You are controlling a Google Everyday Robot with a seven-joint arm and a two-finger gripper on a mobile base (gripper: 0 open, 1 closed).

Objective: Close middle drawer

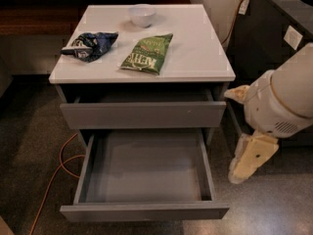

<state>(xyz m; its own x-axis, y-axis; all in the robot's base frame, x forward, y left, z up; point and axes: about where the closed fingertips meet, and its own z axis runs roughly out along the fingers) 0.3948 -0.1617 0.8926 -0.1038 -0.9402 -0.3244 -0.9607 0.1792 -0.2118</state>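
The middle drawer [146, 168] is a wide shallow grey tray, pulled far out of the white-topped cabinet [205, 58] toward me. Its low plain front panel [144, 212] is at the bottom of the view and its inside is bare. My gripper [250, 155] is the cream-coloured piece hanging down from the bulky white arm [281, 102] at the right. It is just outside the drawer's right side wall, apart from it and well behind the front panel.
The upper drawer [142, 114] with a taller front sits slightly out. On the cabinet top lie a white bowl [142, 14], a blue bag [89, 44] and a green chip bag [147, 54]. An orange cable [56, 177] runs on the floor at the left. A dark unit [279, 28] stands at the right.
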